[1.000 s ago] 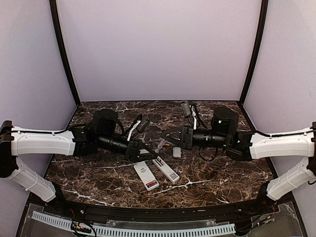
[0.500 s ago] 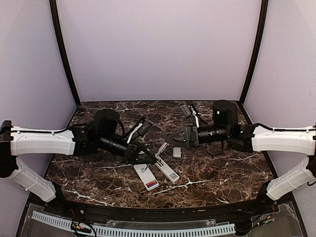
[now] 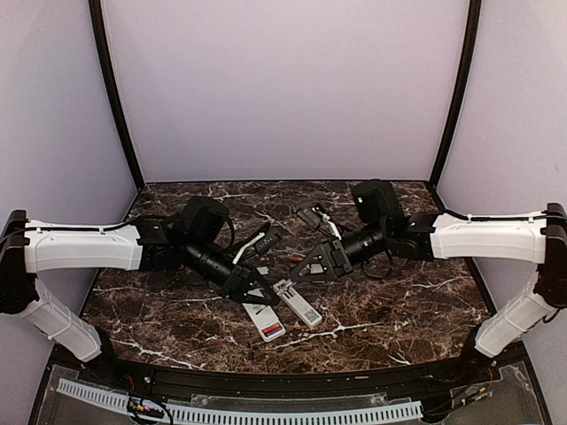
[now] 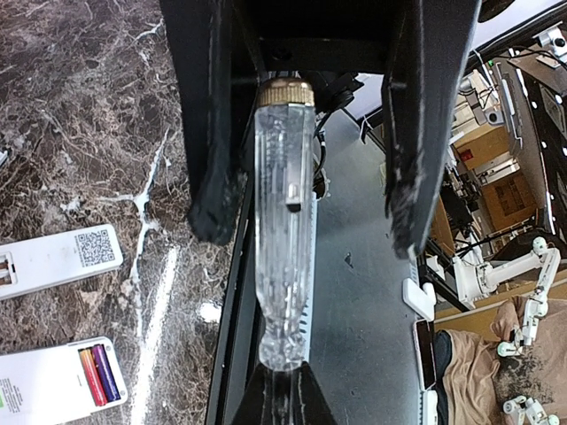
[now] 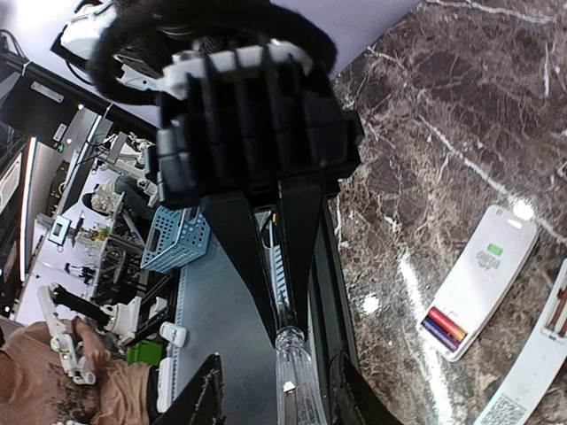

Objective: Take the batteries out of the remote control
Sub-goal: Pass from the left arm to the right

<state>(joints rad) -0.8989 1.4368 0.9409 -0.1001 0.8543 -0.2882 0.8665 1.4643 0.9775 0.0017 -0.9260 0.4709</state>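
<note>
From above, the left gripper [image 3: 257, 288] and right gripper [image 3: 310, 266] point at each other, tips almost meeting over the table [image 3: 399, 310]. The batteries [image 3: 273, 330] show only as a red patch at the near end of the remote [image 3: 266, 320], just nearer than the left fingertips. A second remote [image 3: 299, 303] lies beside it, below the right fingertips. Half a second ago the right gripper hung farther right and farther back; it has swung in toward the left one. The remotes have not moved.

The left wrist view shows what the top view cannot: a clear handle [image 4: 283, 221] runs lengthwise between the right fingers. They are open, with a gap on both sides of it. The batteries [image 4: 99, 374], orange and purple, sit in the open compartment outside the left-hand finger and past its tip.

In the right wrist view only the tips of the right fingers [image 5: 199, 398] show, either side of the handle [image 5: 297, 381]. I cannot tell whether they are grasping it. Here the cells [image 5: 443, 326] lie well outside the right-hand finger.
</note>
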